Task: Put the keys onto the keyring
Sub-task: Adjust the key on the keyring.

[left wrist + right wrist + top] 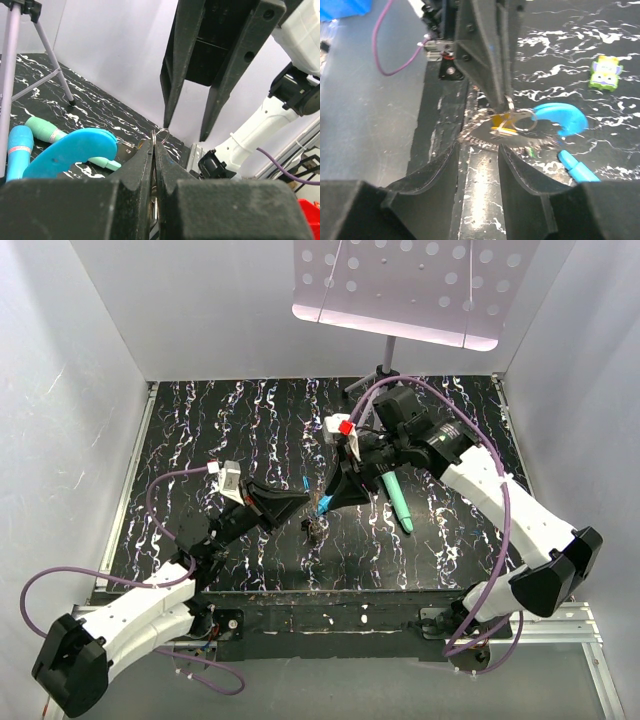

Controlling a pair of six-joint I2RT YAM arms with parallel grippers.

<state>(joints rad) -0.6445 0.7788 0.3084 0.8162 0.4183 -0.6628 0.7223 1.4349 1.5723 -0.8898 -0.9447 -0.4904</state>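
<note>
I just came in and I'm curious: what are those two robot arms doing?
The left gripper is shut, pinching a small metal loop on the bundle with the keyring. The right gripper is open and empty, hovering right beside that spot. A yellow key lies in the bundle; I can't tell whether it is threaded on yet.

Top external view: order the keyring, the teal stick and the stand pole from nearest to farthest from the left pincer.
1. keyring: right at the tips of the left pincer, just to their right.
2. teal stick: farther right, lying lengthwise.
3. stand pole: far back, right of centre.
</note>
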